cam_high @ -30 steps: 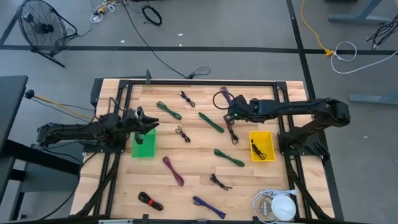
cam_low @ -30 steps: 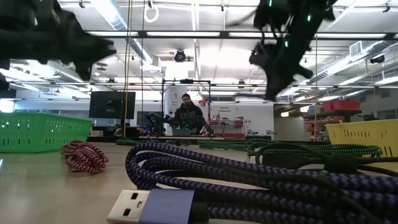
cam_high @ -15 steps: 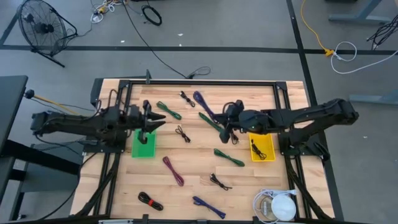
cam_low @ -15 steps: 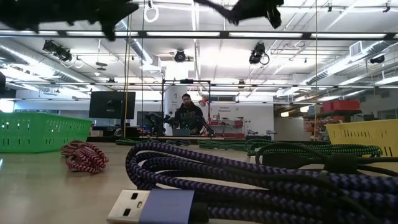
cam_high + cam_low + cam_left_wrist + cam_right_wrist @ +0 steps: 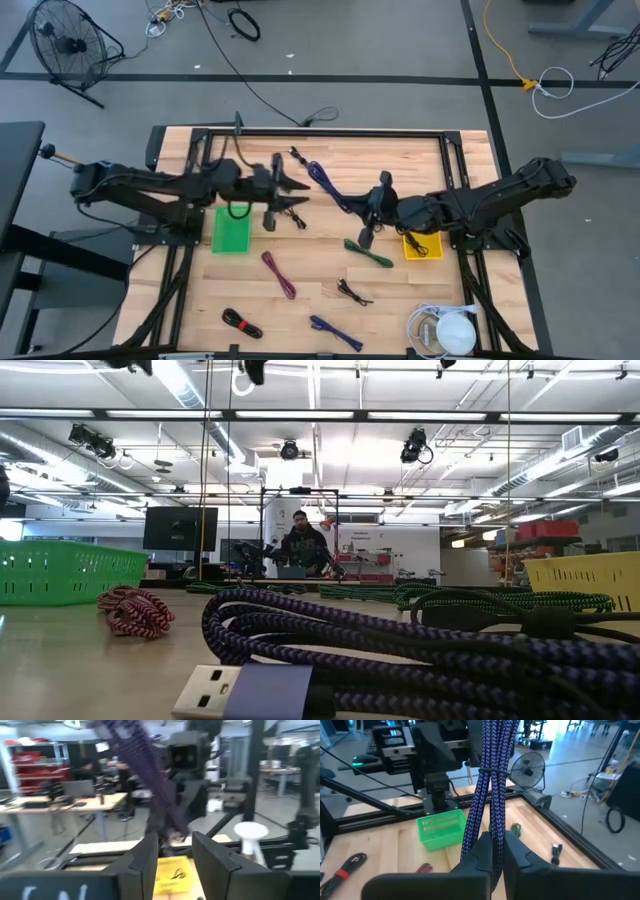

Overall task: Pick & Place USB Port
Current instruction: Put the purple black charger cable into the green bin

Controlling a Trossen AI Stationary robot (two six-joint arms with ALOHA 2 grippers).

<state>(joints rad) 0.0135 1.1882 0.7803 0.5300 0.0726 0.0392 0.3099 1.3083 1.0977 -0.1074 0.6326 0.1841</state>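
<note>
Purple cable [image 5: 330,188] hangs pinched in the right gripper [image 5: 372,208]. The left gripper [image 5: 292,187], fingers apart, should clamp it squarely before any release.

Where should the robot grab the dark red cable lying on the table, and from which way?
Grip the dark red cable at its middle, coming straight down from above. It lies flat on the table as a long, thin, slanted bundle with bare wood on both sides. Fingers set across its narrow width would probably close around all the strands at once.
</note>
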